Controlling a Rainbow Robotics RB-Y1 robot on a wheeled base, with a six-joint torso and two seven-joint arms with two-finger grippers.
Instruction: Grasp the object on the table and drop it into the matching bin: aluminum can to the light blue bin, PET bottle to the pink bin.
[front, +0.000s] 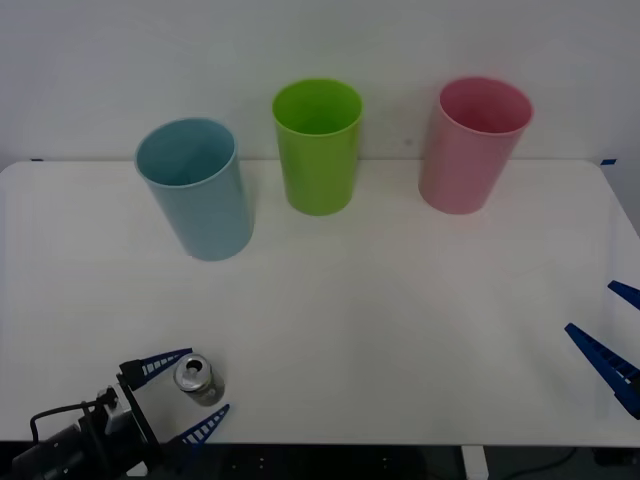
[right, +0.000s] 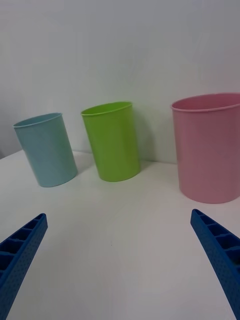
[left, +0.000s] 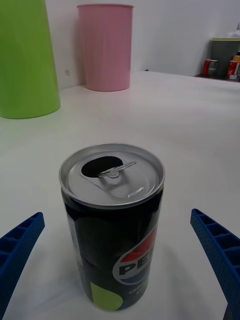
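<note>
The left gripper (front: 188, 393), fingers spread wide either side of the upright aluminum can (front: 197, 378) at the table's (front: 400, 330) seven o'clock, risks tipping it if one finger touches first, while the right gripper (front: 612, 340) idles open at four o'clock.

Dim, even light; soft faint shadows; distant background slightly blurred.
</note>
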